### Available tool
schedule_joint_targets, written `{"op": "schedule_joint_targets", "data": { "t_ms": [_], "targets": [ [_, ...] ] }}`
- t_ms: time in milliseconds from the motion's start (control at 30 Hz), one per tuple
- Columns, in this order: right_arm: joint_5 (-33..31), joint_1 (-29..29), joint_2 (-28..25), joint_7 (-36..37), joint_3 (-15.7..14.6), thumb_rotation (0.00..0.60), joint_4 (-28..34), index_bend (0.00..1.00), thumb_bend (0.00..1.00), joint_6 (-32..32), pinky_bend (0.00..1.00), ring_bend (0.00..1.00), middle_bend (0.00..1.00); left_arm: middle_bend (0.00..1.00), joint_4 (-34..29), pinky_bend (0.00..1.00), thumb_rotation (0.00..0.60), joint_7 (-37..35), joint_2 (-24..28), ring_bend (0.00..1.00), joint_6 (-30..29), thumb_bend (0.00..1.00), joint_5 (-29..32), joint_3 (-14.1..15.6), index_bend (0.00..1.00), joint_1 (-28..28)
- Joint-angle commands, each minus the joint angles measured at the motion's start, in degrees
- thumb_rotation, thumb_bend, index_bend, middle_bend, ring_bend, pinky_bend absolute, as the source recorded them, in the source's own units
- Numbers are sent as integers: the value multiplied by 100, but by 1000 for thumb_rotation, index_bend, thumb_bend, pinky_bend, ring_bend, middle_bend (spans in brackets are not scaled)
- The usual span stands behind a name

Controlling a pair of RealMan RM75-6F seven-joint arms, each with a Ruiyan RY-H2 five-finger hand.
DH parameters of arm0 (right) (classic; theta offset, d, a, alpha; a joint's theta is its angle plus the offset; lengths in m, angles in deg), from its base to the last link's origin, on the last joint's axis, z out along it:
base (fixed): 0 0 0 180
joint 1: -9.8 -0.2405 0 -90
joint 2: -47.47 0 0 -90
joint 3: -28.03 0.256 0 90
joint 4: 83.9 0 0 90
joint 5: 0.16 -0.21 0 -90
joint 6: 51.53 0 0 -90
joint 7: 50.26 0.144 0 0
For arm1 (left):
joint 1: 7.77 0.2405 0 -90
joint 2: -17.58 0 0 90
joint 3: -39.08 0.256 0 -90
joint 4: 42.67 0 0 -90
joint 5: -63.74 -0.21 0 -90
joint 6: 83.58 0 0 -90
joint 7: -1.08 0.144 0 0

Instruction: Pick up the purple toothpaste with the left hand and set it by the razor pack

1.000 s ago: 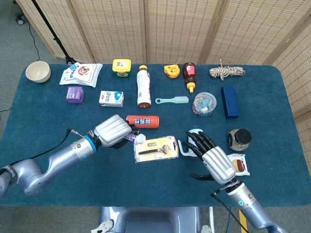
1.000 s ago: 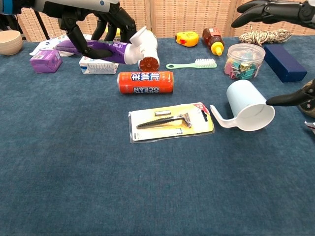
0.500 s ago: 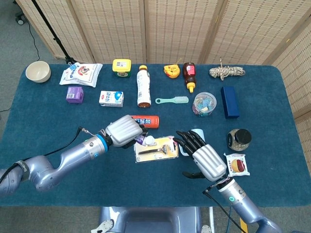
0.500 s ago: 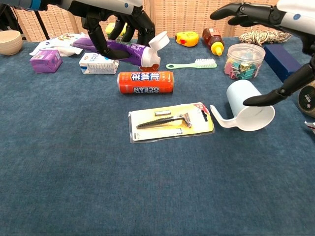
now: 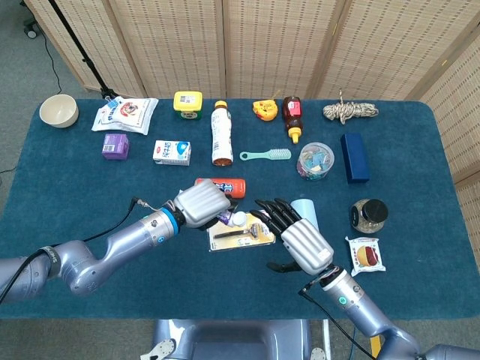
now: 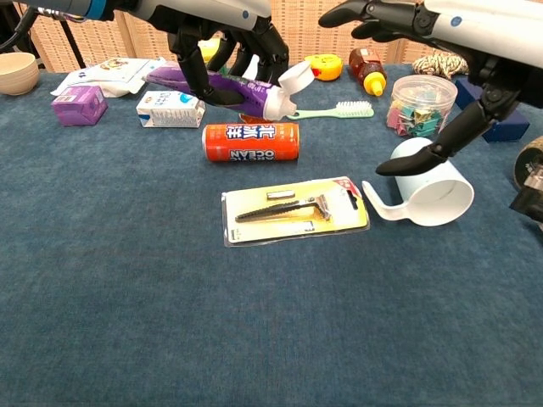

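Back edge of the tabletop (image 5: 75, 247) is pretty packed: cream bowl (image 5: 58, 110) in the far left corner, a rope bundle (image 5: 350, 112) toward the far right. An orange can (image 6: 250, 142) lies on its side mid-table, and a pale blue mug (image 6: 428, 181) is tipped over beside it.

our right hand (image 5: 292, 234) over part of the razor pack (image 5: 238, 235), our purple toothpaste (image 5: 227, 218) mostly under the left hand (image 5: 199, 204)

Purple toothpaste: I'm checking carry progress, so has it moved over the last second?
Yes. In the chest view the purple toothpaste, gripped by the left hand, has travelled rightward past the orange can, which stayed put.
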Motion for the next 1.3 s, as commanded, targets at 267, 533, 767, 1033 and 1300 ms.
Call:
{"op": "schedule_joint_targets", "data": {
  "t_ms": [267,533,767,1033,1300],
  "targets": [
    [-132,-198,277,-117,-2,600,-53,34,150,146,0,0,0,438,-48,545,600,126,-81,459,-137,883,350,117,526,-230],
    [-246,-277,419,-196,-22,600,-135,36,150,185,0,0,0,438,-76,545,600,168,-104,459,-202,883,469,203,526,-334],
    [-327,-317,478,-247,-37,600,-196,42,150,179,0,0,0,438,-75,545,600,200,-130,459,-242,881,553,292,526,-409],
    [-447,-370,534,-355,-72,600,-250,75,150,227,0,0,0,438,-90,545,600,292,-154,458,-303,880,658,399,526,-513],
    [-502,-411,567,-390,-115,600,-285,96,151,243,0,0,0,438,-112,545,600,361,-182,458,-374,881,787,478,526,-611]
  ]
}}
